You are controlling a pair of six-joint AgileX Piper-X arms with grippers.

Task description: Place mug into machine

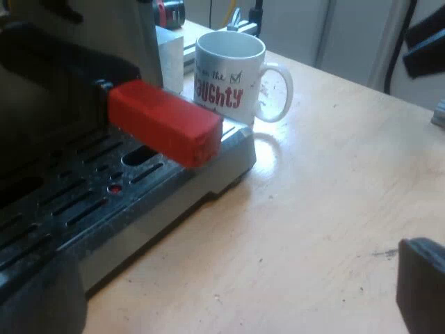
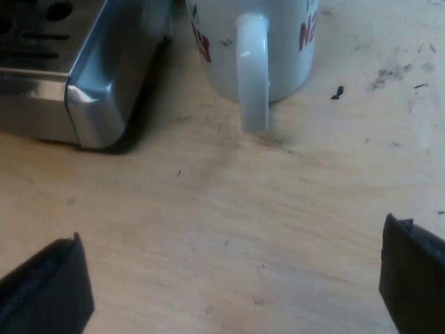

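A white mug (image 1: 229,73) with red lettering stands upright on the wooden table, close beside the corner of the espresso machine's drip tray (image 1: 229,156). The red end of the holder's handle (image 1: 167,122) juts out over the slotted tray. My left gripper (image 1: 229,306) hangs open above the table beside the tray, nothing between its fingers (image 1: 421,285). In the right wrist view the mug (image 2: 278,49) turns its handle (image 2: 252,73) toward my right gripper (image 2: 229,285), which is open, low over the table and a short way from the handle.
The tray's metal corner (image 2: 104,90) sits next to the mug. Bare wooden table (image 1: 327,209) stretches between the grippers and the mug. Small boxes and clutter (image 1: 170,42) lie behind the mug, and a dark shape (image 1: 424,42) hangs beyond the table.
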